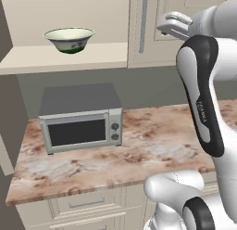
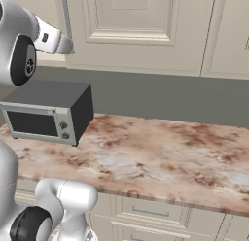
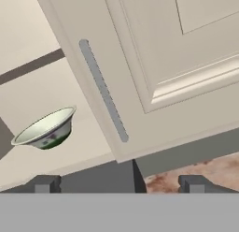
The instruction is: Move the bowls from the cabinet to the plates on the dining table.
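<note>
Left base view: the cream-white bowl [image 1: 70, 39] stands upright on the open cabinet shelf [image 1: 55, 58], mouth up, its dark green base flat on the beige board. It looks like glazed ceramic, so I judge it stiff, smooth, fairly slippery and breakable if dropped. Being round, it has no long axis; its axis of symmetry runs straight up. The flared rim is the natural place to pinch, 1 finger inside and 1 outside. The end effector [image 1: 170, 26] hangs well to the right of the bowl, in front of the closed cabinet door [image 1: 157, 27]. A microwave [image 1: 81, 118] sits on the table [image 1: 152, 145] below.

Right base view: the arm's wrist is up beside the door's grey bar handle [image 2: 66, 14].

Hand view: the 2 fingertips [image 3: 44, 184] stand spread wide, pinching nothing. The bowl shows at left, apart from them, with the door's handle between.
</note>
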Robot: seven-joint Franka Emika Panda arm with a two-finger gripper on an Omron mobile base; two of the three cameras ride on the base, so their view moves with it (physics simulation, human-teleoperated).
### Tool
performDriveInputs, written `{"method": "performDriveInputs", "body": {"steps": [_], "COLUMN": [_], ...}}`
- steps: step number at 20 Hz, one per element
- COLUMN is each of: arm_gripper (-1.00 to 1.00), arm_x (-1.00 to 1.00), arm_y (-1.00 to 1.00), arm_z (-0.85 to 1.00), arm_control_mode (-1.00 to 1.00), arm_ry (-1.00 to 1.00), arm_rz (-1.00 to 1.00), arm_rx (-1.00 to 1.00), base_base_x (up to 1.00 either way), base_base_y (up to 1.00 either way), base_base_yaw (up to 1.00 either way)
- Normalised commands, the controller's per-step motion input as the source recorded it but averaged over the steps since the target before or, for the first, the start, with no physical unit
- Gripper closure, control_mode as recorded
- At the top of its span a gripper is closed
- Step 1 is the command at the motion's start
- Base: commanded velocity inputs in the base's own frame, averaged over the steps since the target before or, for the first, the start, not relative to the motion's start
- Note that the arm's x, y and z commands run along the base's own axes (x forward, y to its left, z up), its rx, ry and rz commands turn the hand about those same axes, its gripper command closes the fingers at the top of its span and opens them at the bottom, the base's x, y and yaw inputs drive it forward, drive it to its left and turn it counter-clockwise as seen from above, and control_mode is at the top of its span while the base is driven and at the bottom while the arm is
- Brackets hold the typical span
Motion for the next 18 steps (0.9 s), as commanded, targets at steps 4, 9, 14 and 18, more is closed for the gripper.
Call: {"method": "performDriveInputs", "body": {"steps": [4,9,14,18], "arm_gripper": [-1.0,-1.0,-1.0,-1.0], "arm_x": [0.43,0.25,0.22,0.17], "arm_y": [0.0,0.0,0.02,0.08], "arm_z": [0.0,0.0,0.0,0.0], "arm_control_mode": [-1.0,-1.0,-1.0,-1.0], "arm_ry": [0.0,0.0,0.0,0.0], "arm_rz": [0.0,0.0,0.0,0.0], "arm_rx": [0.0,0.02,0.01,0.0], "base_base_x": [0.0,0.0,0.0,0.0], "base_base_y": [0.0,0.0,0.0,0.0], "base_base_yaw": [0.0,0.0,0.0,0.0]}}
